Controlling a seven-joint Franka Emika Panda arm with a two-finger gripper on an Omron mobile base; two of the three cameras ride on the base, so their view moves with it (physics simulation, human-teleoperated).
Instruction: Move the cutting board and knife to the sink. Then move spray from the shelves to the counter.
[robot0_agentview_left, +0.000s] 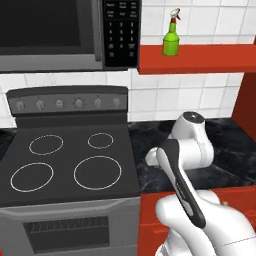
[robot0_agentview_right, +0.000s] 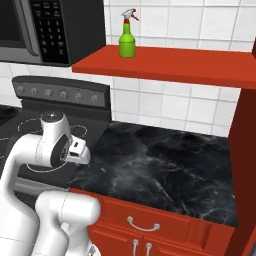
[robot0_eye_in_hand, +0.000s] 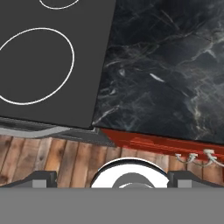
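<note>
We stand before the spray (robot0_agentview_right: 127, 36), upright near the left end of the red shelf (robot0_agentview_right: 190, 67) beside the microwave (robot0_agentview_left: 60, 35). Its perch high on the tiled wall means we judge the arm must rise well above its present folded pose to reach it. The bottle is smooth green with a narrow neck and a white-and-red trigger head; the neck looks the likeliest place to grasp. Below lies the table (robot0_agentview_right: 165, 160), glossy black marble with white veining over red cabinet fronts, bare beneath the shelf, so a landing spot seems ready. To its side sits the matte black stove (robot0_agentview_left: 70, 160) with thin white rings. Our gripper (robot0_eye_in_hand: 111, 177) points down over the table's front edge, its dark tips spread wide, holding nothing.
</note>
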